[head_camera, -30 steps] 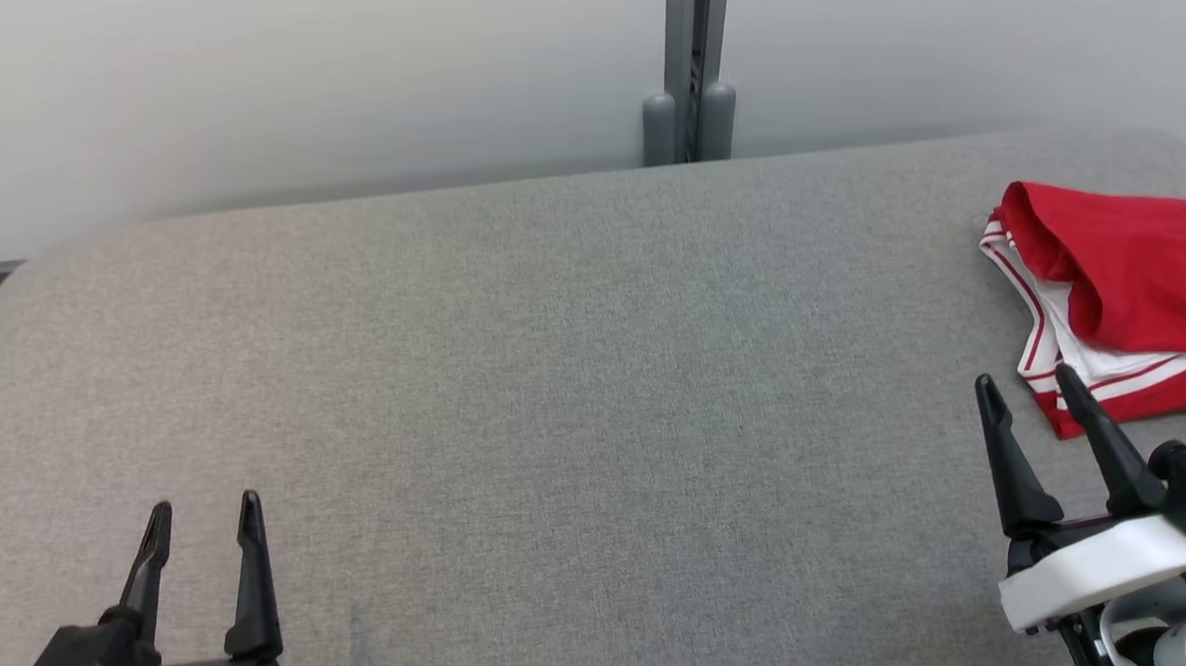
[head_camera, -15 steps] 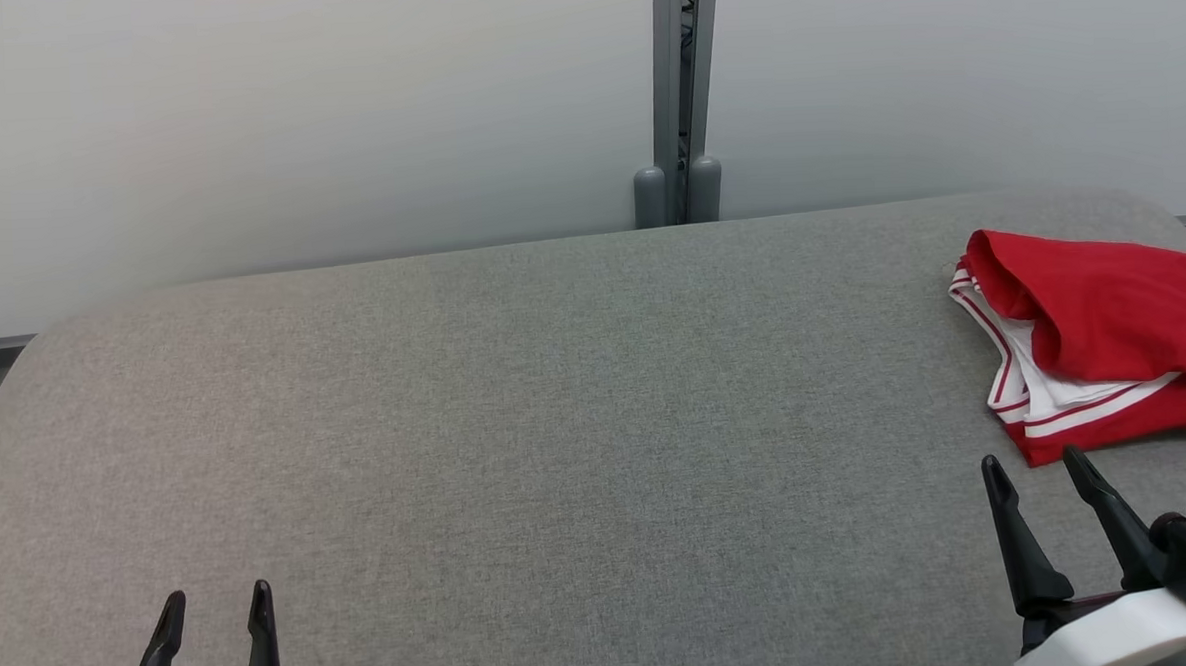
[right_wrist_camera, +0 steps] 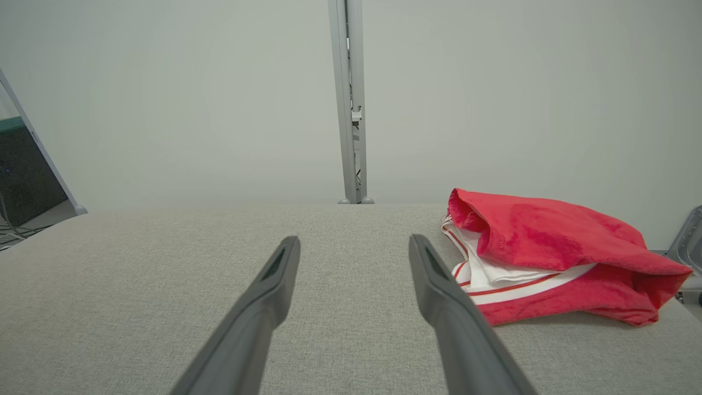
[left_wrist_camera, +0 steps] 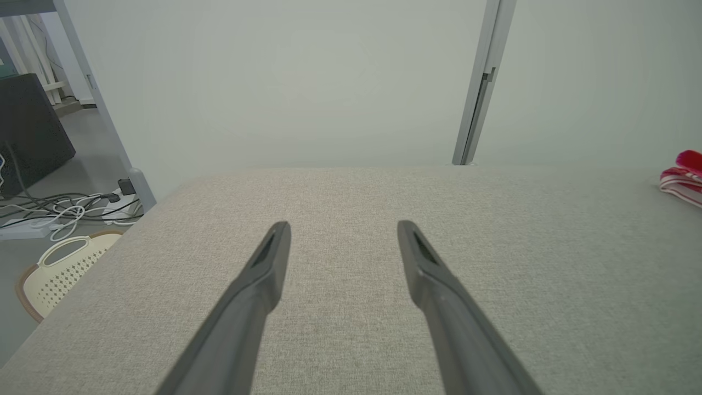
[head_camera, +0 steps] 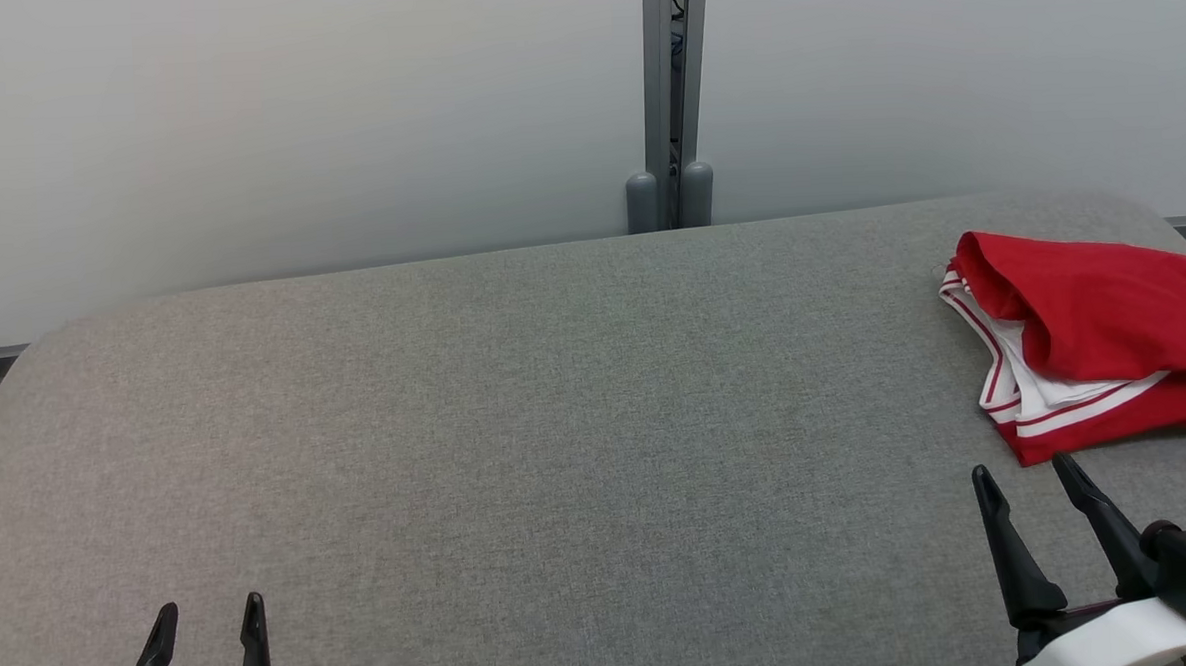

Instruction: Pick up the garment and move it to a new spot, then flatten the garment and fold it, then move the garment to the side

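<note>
Both empty: my left gripper and right gripper, fingers spread wide.
Red white-trimmed cloth garment sits bundled at grey fabric table's right end, near my right gripper; finished or untouched, I can't tell.

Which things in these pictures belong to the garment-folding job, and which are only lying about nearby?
For the job: red garment with white trim; grey padded table; left claw, open; right claw, open.
Only lying about: cream basket and cables on the floor; grey post behind the table.
</note>
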`<state>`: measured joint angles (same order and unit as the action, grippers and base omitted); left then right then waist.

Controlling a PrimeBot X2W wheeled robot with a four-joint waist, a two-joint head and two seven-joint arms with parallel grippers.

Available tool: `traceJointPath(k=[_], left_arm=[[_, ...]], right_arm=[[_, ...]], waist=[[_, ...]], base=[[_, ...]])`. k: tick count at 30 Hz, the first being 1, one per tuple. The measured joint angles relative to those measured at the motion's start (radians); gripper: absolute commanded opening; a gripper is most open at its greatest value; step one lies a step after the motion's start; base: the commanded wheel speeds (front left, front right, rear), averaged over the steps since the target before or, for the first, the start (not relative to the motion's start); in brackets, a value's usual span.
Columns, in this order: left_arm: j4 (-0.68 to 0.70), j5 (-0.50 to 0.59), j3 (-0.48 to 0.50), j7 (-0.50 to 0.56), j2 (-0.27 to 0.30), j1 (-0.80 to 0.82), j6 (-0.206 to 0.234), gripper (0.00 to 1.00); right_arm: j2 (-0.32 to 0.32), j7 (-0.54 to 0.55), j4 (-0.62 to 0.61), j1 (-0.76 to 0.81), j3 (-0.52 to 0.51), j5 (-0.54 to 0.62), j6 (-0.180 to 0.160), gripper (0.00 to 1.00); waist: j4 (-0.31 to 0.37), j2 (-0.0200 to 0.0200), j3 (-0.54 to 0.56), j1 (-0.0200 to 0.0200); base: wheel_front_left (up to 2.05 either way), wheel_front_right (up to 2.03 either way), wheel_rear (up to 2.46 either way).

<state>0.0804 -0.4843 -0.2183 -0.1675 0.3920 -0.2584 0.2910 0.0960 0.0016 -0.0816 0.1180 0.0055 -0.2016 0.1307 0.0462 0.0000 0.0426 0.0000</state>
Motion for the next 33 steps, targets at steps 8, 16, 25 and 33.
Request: traceJointPath(k=[8, 16, 25, 33], left_arm=[[-0.007, 0.0, -0.004, -0.002, 0.001, 0.006, 0.0, 1.0], [-0.007, 0.0, -0.007, -0.001, 0.004, 0.007, 0.005, 1.0], [-0.001, 0.0, -0.003, -0.002, 0.012, 0.007, 0.01, 1.0], [-0.056, -0.008, -0.03, 0.006, -0.05, -0.009, 0.007, 0.0]], right_arm=[[0.0, 0.006, -0.005, 0.001, 0.002, 0.0, 0.0, 1.0], [0.0, 0.006, -0.005, -0.001, 0.008, -0.001, 0.0, 1.0], [0.002, -0.002, -0.004, -0.001, 0.009, -0.006, 0.0, 1.0], [-0.019, -0.001, 0.06, 0.034, 0.016, -0.018, 0.0, 0.0]], waist=[[0.001, 0.0, -0.001, 0.0], [0.007, 0.0, -0.002, 0.0], [0.019, 0.0, -0.005, 0.0], [0.02, 0.0, -0.006, 0.0]], base=[[0.0, 0.0, 0.0], [0.0, 0.0, 0.0], [0.0, 0.0, 0.0], [0.0, 0.0, 0.0]])
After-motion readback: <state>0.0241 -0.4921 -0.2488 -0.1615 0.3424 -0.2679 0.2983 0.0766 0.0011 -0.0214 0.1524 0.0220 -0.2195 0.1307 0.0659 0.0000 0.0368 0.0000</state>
